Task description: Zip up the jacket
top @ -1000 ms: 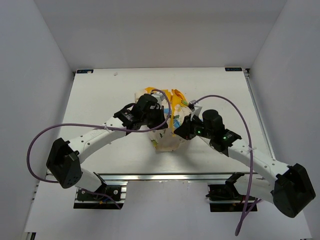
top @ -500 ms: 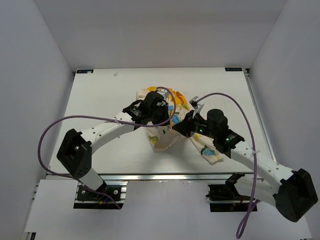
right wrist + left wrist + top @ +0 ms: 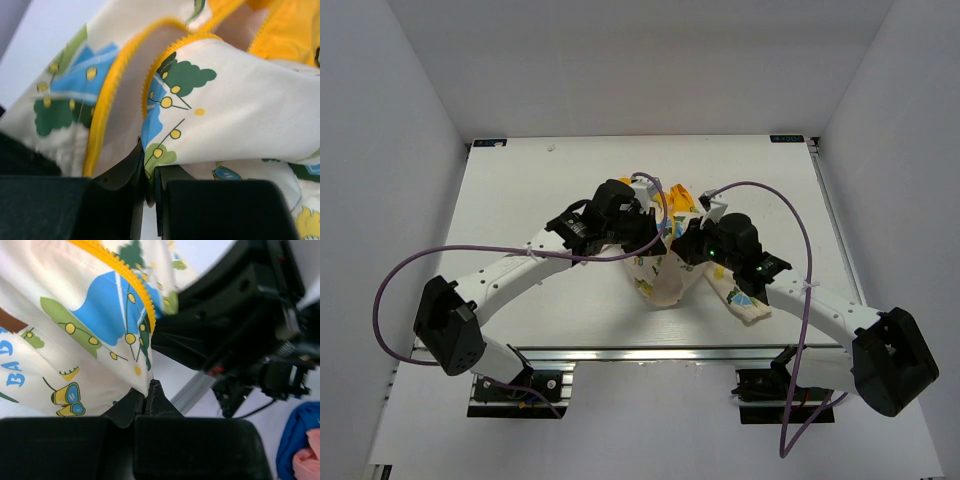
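The jacket (image 3: 658, 282), cream with blue, green and yellow prints, hangs bunched at mid-table between my two grippers. My left gripper (image 3: 648, 236) is shut on a cream edge of the jacket (image 3: 75, 340), just below the yellow zipper teeth (image 3: 125, 275). My right gripper (image 3: 684, 246) is close beside it, shut on a printed corner of the jacket (image 3: 250, 115) next to the yellow zipper strip (image 3: 102, 115). The two front edges stand apart with a gap between them. One sleeve (image 3: 744, 302) trails under the right arm. The slider is hidden.
The right arm's black body (image 3: 240, 325) fills the space just beyond my left fingers. Purple cables (image 3: 410, 275) loop over both arms. An aluminium rail (image 3: 650, 352) runs along the table's near edge. White walls close in three sides.
My right gripper has moved toward the far side of the table, carrying its jacket corner. The sleeve under the right arm has come into view. Both grips have held.
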You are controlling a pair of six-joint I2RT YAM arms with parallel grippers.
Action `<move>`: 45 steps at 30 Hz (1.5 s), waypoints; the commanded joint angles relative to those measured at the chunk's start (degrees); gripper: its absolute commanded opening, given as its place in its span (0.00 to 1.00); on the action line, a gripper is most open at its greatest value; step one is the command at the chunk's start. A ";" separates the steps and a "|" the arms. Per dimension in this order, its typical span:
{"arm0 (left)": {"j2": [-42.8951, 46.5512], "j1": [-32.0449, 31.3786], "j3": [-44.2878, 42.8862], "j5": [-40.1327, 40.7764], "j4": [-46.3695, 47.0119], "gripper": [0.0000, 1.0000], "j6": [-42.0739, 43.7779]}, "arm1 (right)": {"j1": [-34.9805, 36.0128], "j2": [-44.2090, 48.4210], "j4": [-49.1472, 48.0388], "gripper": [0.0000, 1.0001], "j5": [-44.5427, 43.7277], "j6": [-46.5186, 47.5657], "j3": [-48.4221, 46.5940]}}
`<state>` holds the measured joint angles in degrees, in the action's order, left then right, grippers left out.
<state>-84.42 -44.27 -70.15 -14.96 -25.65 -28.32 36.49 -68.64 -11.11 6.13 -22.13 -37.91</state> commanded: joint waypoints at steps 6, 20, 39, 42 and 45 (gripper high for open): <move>1.80 -0.03 -0.34 -2.89 -0.89 0.00 -0.34 | -0.28 4.39 -15.69 0.00 -0.50 -2.39 0.64; 10.42 -0.03 -2.53 5.47 3.94 0.00 4.31 | -0.45 25.13 -11.57 0.00 1.33 -0.37 11.19; 10.85 1.64 1.16 2.30 17.73 0.00 10.99 | -5.63 18.47 -23.25 0.00 13.00 -1.60 6.11; 12.00 3.40 2.64 1.52 21.24 0.00 11.96 | -8.54 14.07 -23.08 0.00 20.40 -2.65 0.83; 12.09 5.33 4.49 -1.64 24.68 0.00 12.06 | -10.38 8.54 -23.77 0.00 26.11 -2.92 -3.65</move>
<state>-75.33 -40.60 -66.96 -13.96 -6.83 -17.91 27.49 -57.47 -28.58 24.36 -24.21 -35.97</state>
